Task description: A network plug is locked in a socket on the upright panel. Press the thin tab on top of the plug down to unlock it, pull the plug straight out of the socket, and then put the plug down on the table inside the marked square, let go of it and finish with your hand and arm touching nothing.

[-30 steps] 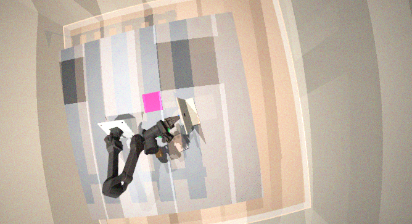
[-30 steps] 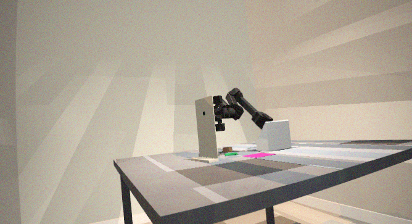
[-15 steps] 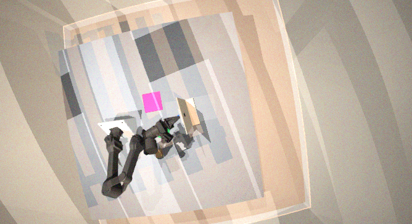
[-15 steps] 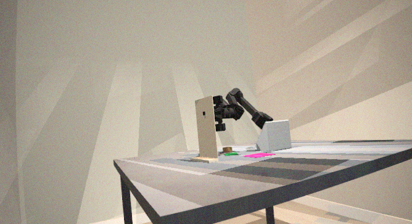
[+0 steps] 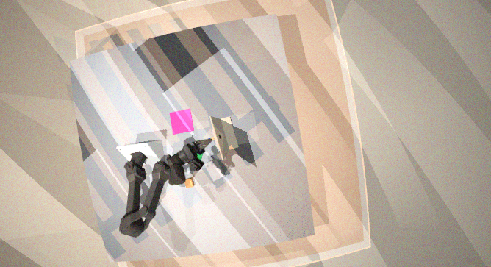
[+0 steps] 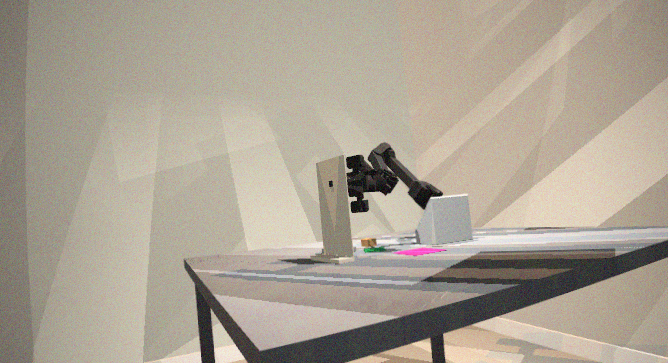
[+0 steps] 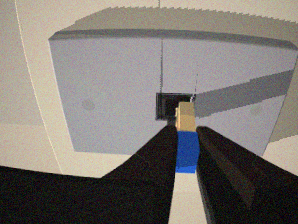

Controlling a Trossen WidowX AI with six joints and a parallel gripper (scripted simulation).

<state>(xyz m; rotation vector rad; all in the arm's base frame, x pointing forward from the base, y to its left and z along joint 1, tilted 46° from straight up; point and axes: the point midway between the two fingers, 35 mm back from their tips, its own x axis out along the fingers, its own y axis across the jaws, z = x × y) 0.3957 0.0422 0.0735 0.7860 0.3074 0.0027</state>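
Observation:
The upright panel (image 5: 226,132) (image 6: 335,212) (image 7: 115,75) stands on the table, with a dark square socket (image 7: 167,106) in its face. The plug (image 7: 187,150) has a blue body and a tan front end, which overlaps the socket's edge in the wrist view; how deep it sits cannot be told. My gripper (image 5: 211,139) (image 7: 185,136) is shut on the plug, one finger on each side of the blue body. The plug's thin tab is mostly hidden by the left finger. In the exterior view the fingertips are hidden behind the panel. The marked square (image 5: 180,123) (image 6: 420,251) is magenta and bare.
An orange block (image 5: 189,183) (image 6: 368,242) and a green object (image 5: 199,157) (image 6: 374,249) lie on the table below the arm. The arm's white base box (image 5: 126,149) (image 6: 451,219) stands beyond the square from the panel.

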